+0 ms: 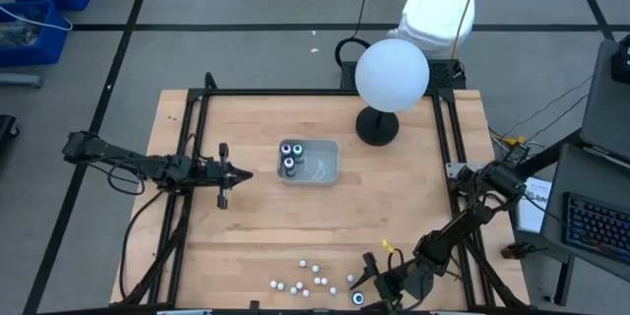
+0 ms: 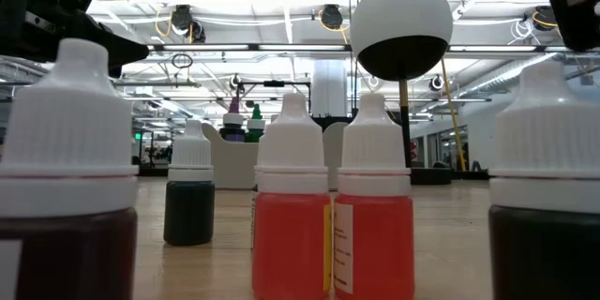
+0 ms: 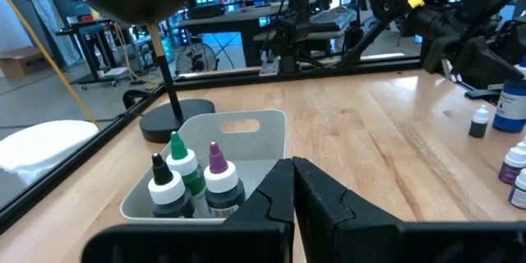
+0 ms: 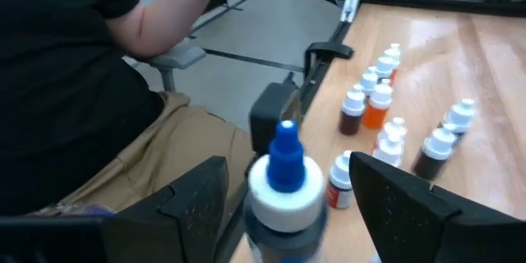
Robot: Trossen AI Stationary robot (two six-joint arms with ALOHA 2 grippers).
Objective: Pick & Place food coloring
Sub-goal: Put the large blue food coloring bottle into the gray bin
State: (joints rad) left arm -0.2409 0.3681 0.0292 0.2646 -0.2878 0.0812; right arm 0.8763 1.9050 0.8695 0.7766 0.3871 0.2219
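Note:
Several tiny white-capped food coloring bottles [image 1: 305, 276] stand on their bases by the table's near edge; the low view shows two red bottles [image 2: 333, 220] up close. Three more bottles [image 3: 193, 182], tipped green, purple and black, stand in the grey tray [image 1: 323, 167]. My left gripper [image 1: 236, 175] is shut and empty, level, just left of the tray. My right gripper [image 1: 364, 293] is at the near edge around a blue-tipped bottle [image 4: 285, 187]. My right gripper has the blue-tipped bottle [image 4: 285, 187] upright between its two fingers [image 4: 197, 193], which come level from the table's right. The cap and tip stand above the fingers. The fingers are still open and closing, with a gap on each side of the bottle, so it is not yet held.
A large white globe on a black stand [image 1: 391, 77] stands behind the tray, near the far right corner. A black frame [image 1: 315, 93] runs around the table. A seated person [image 4: 90, 74] is just beyond the near edge. Bare wood lies between the tray and the bottle cluster.

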